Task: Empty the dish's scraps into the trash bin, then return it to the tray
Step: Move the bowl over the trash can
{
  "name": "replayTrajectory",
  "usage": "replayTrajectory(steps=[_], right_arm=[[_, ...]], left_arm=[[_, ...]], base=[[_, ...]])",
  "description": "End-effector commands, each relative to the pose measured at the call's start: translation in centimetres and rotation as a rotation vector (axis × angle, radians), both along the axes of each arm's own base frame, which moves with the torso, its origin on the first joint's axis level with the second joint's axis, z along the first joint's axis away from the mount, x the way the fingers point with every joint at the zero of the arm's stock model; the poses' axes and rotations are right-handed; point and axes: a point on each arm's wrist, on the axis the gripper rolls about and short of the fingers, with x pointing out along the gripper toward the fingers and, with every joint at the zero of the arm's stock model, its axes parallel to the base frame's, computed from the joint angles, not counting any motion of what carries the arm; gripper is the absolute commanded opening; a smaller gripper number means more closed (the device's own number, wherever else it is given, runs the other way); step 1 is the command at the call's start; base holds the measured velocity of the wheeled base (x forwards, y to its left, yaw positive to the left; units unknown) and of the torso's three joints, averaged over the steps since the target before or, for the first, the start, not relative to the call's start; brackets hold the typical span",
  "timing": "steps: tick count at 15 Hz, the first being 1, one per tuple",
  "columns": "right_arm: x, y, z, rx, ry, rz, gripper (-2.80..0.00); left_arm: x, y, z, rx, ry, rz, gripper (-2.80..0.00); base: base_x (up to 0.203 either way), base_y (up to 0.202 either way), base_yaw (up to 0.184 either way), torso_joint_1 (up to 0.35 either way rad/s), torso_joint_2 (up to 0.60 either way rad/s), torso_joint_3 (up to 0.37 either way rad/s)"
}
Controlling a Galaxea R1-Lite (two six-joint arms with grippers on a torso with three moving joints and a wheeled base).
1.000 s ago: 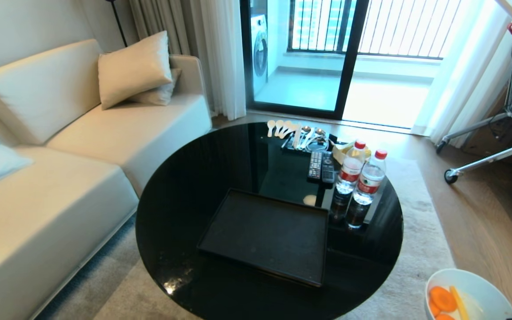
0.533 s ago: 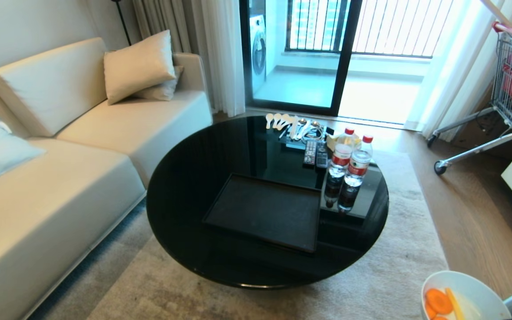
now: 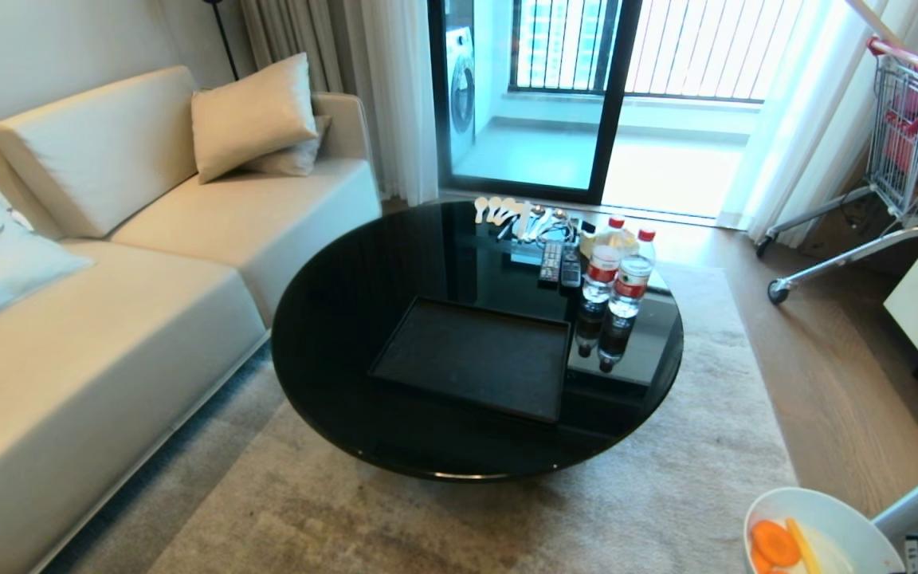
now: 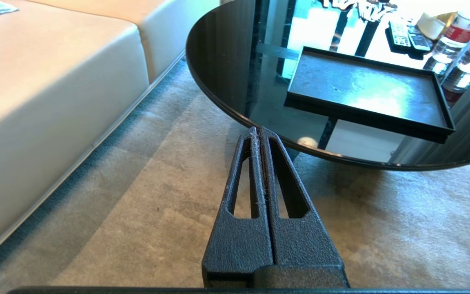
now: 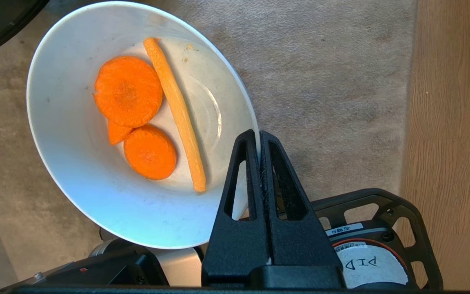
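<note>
Holding: right end effector (image 5: 259,136) pinched tight on the rim of the dish (image 5: 96,196), out over the rug (image 3: 443,518)
Scraps (image 5: 127,92): carrot slices and one pale stick, lying inside the dish
Dish position: five o'clock of the counter (image 3: 331,319), well apart
Tray (image 3: 471,359): bare, on the counter
Left end effector (image 4: 258,132): fingers pressed together, empty, above the rug

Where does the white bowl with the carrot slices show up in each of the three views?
Head view: the dish sits at the lower right corner, over the rug, off the table.
Left wrist view: not in it; the tray and table show.
Right wrist view: it fills the upper left, its rim pinched by the right gripper.
Shared landmark: the grey rug appears in all three.
</note>
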Motion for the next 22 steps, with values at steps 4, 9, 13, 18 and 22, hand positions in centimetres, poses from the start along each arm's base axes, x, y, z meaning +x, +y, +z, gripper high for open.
replayTrajectory(steps=[4,9,13,18,22], right_arm=[[0.34,0.24,0.04,-0.002,0.009,0.003,-2.80],[0.30,0.21,0.09,0.010,0.007,-0.021,-2.80],[0.22,0.21,-0.21,0.013,0.021,-0.029,-2.80],[0.39,0.26,-0.29,0.027,0.028,-0.058,-2.80],[0.41,0.29,-0.11,0.033,0.020,-0.057,-2.80]], left_arm=[[0.00,0.00,0.01,-0.001,-0.001,0.000,-2.80],[0.00,0.00,0.01,-0.001,-0.001,0.000,-2.80],[0.00,0.00,0.01,-0.001,-0.001,0.000,-2.80],[0.00,0.00,0.01,-0.001,-0.001,0.000,-2.80],[0.00,0.00,0.01,-0.001,-0.001,0.000,-2.80]], base=[[0.000,0.000,0.000,0.000,0.00,0.000],[0.000,0.000,0.000,0.000,0.00,0.000],[0.000,0.000,0.000,0.000,0.00,0.000],[0.000,0.000,0.000,0.000,0.00,0.000],[-0.002,0.004,-0.086,0.002,0.00,0.003]])
